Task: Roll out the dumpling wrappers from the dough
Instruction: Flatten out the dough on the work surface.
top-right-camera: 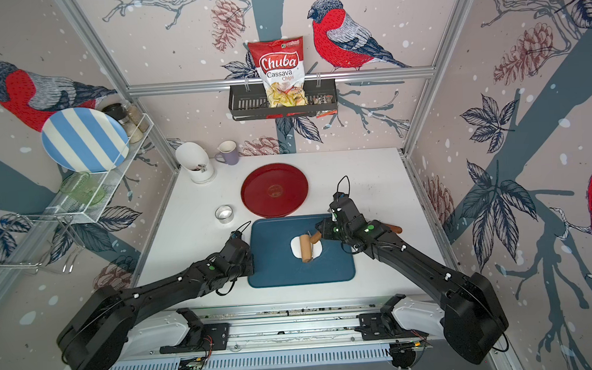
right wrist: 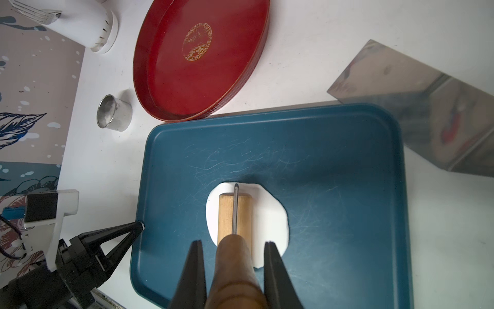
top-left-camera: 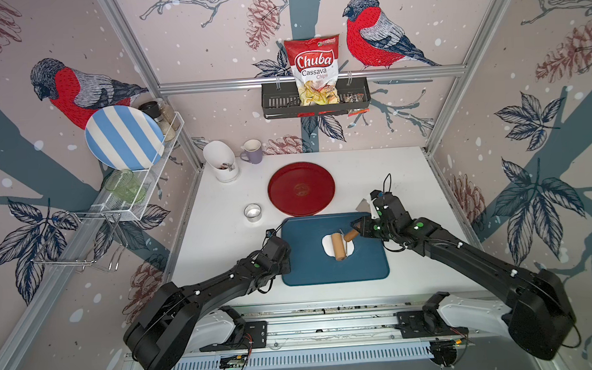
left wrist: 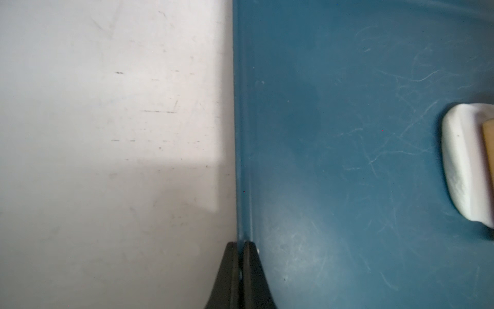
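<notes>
The dough (top-left-camera: 326, 244) (right wrist: 270, 214) is a flat, ragged white sheet in the middle of the blue tray (top-left-camera: 327, 274) (right wrist: 334, 160). A wooden roller (top-left-camera: 338, 247) (right wrist: 227, 211) lies across the dough. My right gripper (top-left-camera: 357, 228) (right wrist: 233, 242) is shut on the roller's handle (right wrist: 235, 262), one finger on each side. My left gripper (left wrist: 242, 243) (right wrist: 140, 225) is shut on the tray's left rim, well clear of the dough (left wrist: 459, 160). The dumpling wrappers are out of view.
Behind the blue tray lies a round red tray (top-left-camera: 301, 189), with a metal ring cutter (top-left-camera: 253, 212) to its left. A metal scraper (right wrist: 427, 112) rests at the tray's far right corner. A white utensil holder (top-left-camera: 221, 161) and a purple mug (top-left-camera: 253, 151) stand at the back.
</notes>
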Controlling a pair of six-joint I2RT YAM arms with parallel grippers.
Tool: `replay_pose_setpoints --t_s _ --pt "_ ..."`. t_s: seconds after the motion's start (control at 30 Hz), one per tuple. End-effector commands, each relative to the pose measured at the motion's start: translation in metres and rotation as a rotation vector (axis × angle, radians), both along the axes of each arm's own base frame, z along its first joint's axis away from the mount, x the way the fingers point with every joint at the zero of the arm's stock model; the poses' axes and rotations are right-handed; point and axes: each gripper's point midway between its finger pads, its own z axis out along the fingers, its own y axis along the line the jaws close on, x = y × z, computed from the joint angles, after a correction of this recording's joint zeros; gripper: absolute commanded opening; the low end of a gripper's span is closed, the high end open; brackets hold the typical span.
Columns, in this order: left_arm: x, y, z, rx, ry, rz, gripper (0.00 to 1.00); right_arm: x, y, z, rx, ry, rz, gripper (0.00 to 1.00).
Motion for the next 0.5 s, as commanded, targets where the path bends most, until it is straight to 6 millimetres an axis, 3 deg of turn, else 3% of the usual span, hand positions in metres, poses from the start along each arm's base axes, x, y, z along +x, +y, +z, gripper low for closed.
replay_pose_setpoints --t_s 0.0,0.27,0.47 --pt "-0.011 0.012 -0.009 0.057 0.047 0.01 0.0 -0.006 -0.015 -0.014 -0.088 0.026 -0.019 0.0" --pt "-0.01 0.012 -0.01 0.057 0.051 0.008 0.0 -0.018 0.014 -0.029 -0.085 0.066 0.034 0.0" --pt "-0.01 0.013 -0.008 0.06 0.047 0.011 0.0 -0.014 -0.011 -0.03 -0.122 0.054 -0.015 0.0"
